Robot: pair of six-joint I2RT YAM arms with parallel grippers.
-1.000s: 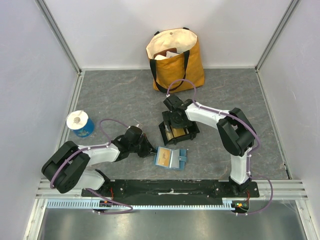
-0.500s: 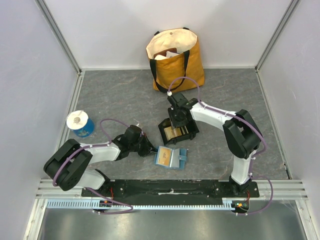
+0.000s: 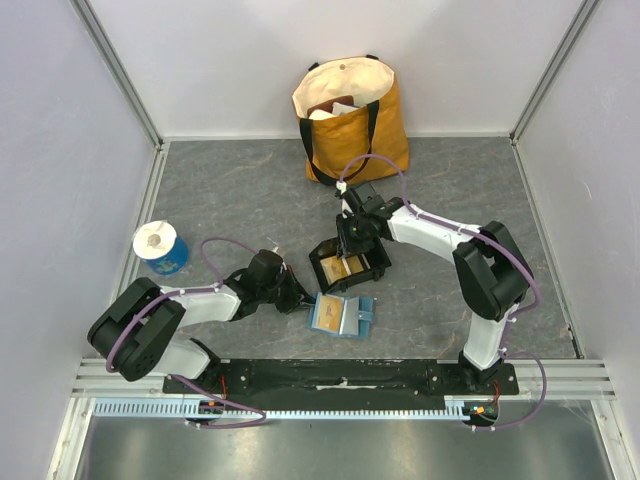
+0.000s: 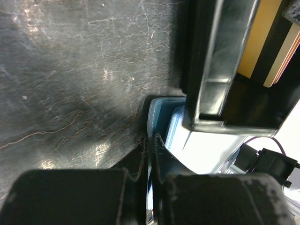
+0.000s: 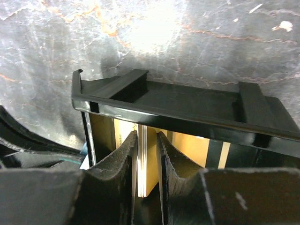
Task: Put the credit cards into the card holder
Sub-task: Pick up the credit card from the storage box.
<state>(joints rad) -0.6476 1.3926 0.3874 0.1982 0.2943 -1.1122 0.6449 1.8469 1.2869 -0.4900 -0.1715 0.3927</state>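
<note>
Fingers (image 5: pixel 117 164) closing on cards (image 5: pixel 149 159); wrist view only

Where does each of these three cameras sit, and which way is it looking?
Top external: fixed above and behind, looking down on the table; both arms show whole.
Left wrist: on the left arm, looking along the left gripper, shut on the card holder at its edge.
Right wrist: on the right arm, looking down past the right gripper, closing on a tan card.
Shared: all three see the black tray.
</note>
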